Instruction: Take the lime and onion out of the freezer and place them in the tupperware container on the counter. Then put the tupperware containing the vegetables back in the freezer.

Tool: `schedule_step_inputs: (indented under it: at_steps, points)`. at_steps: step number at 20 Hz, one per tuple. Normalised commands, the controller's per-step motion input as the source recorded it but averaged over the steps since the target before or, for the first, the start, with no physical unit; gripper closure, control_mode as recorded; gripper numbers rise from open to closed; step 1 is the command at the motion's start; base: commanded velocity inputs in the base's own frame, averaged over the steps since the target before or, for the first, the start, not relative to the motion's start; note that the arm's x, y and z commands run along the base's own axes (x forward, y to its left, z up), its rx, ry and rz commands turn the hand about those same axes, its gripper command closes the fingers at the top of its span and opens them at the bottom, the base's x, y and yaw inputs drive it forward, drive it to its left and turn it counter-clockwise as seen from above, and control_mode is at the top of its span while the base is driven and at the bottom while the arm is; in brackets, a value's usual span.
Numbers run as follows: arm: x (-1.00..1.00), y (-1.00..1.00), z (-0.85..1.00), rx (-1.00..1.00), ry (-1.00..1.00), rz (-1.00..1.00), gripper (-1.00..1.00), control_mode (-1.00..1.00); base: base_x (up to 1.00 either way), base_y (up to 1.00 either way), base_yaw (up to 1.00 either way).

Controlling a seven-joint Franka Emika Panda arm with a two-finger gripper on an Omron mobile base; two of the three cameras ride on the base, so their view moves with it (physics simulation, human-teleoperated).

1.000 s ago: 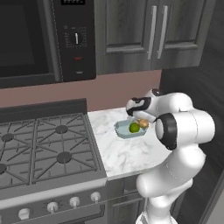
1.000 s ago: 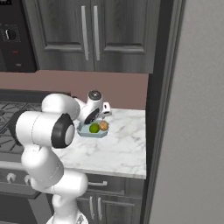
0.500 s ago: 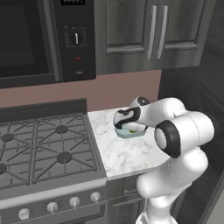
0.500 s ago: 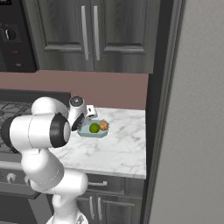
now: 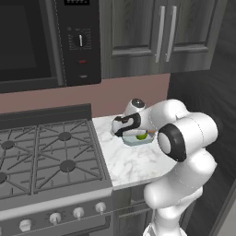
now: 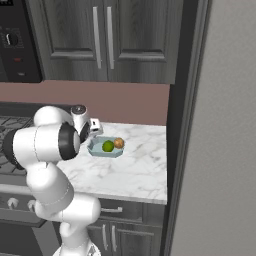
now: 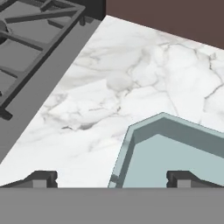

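I have the pincer (image 7: 111, 179) spread wide, one tip over the tub's (image 7: 175, 148) inner floor and one over bare bench (image 7: 131, 74), so I judge it is set to take the near rim. The lime (image 6: 108, 146) and onion (image 6: 119, 143) lie inside just beyond, touching. Stove (image 7: 30, 39) off to one side; freezer (image 6: 225, 125) off to the other.

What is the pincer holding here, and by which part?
Nothing yet. The open pincer straddles the near rim of the pale blue translucent tray on the white marble counter, its tips either side, not closed on it.
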Motion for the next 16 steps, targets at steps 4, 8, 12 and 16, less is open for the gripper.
schedule_step_inputs:
  at_steps: [4, 8, 12, 16]
  points:
    - [0.18, 0.22, -0.06, 0.00, 0.00, -0.07, -1.00, -1.00, 0.00, 0.00, 0.00]
    - [0.03, 0.12, -0.20, -0.01, 0.00, -0.17, -1.00, -1.00, 0.00, 0.00, 0.00]
    - [0.00, 0.00, -0.18, 0.00, 0.00, -0.21, -1.00, -1.00, 0.00, 0.00, 0.00]
    - [0.11, 0.00, -0.03, 0.00, 0.01, -0.20, -1.00, -1.00, 0.00, 0.00, 0.00]
